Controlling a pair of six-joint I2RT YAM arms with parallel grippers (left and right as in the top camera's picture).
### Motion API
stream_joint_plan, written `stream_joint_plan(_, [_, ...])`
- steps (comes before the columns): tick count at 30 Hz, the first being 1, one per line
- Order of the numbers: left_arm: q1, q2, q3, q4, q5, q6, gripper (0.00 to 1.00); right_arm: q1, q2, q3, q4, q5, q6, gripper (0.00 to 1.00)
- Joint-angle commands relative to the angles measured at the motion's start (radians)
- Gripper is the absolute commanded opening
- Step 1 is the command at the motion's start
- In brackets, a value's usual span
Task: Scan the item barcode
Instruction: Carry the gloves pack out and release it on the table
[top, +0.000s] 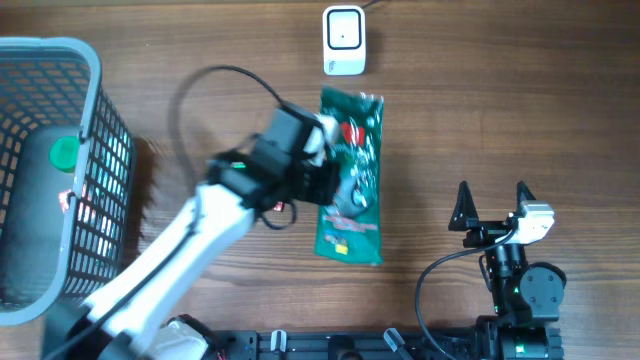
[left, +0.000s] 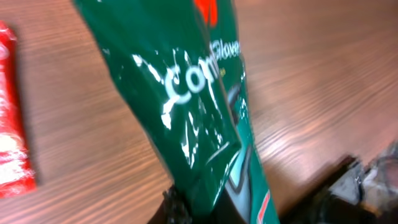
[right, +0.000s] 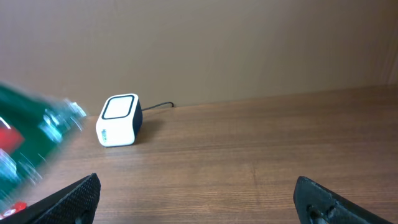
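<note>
My left arm rides closest under the overhead lens, reaching across the tabletop. The grey basket sits far left, well apart from the work. The left pincer is clamped on one long edge of the green pack of gloves, which looks lifted, its top end just short of the white scanner. The right pincer is spread wide, holding nothing. I can't find the barcode. If it faces away, or the glossy film glares or slips in that edge pinch, the read fails.
</note>
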Motion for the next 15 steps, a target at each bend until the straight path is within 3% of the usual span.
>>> stream_joint_plan(1, [-0.039,0.134,-0.126,0.186,-0.160,-0.444,0.04,0.005,0.000,-0.001,0.002,0.005,0.005,1.00])
stream_joint_plan(5, [-0.040,0.243,-0.159,0.274,-0.268,-1.033,0.04,0.005,0.000,-0.001,0.002,0.005,0.005,1.00])
stream_joint_plan(6, [-0.042,0.260,-0.159,0.299,-0.257,-1.149,0.17,0.005,0.000,-0.001,0.002,0.005,0.005,1.00])
stream_joint_plan(7, [-0.045,0.266,-0.159,0.336,-0.240,-1.221,0.53,0.005,0.000,-0.001,0.002,0.005,0.005,1.00])
stream_joint_plan(8, [-0.049,0.266,-0.159,0.369,-0.217,-1.237,0.97,0.005,0.000,-0.001,0.002,0.005,0.005,1.00])
stream_joint_plan(12, [-0.050,0.243,-0.159,0.536,0.019,-1.225,1.00,0.005,0.000,-0.001,0.002,0.005,0.005,1.00])
stream_joint_plan(15, [-0.048,0.182,-0.146,0.536,0.019,-1.117,1.00,0.005,0.000,-0.001,0.002,0.005,0.005,1.00])
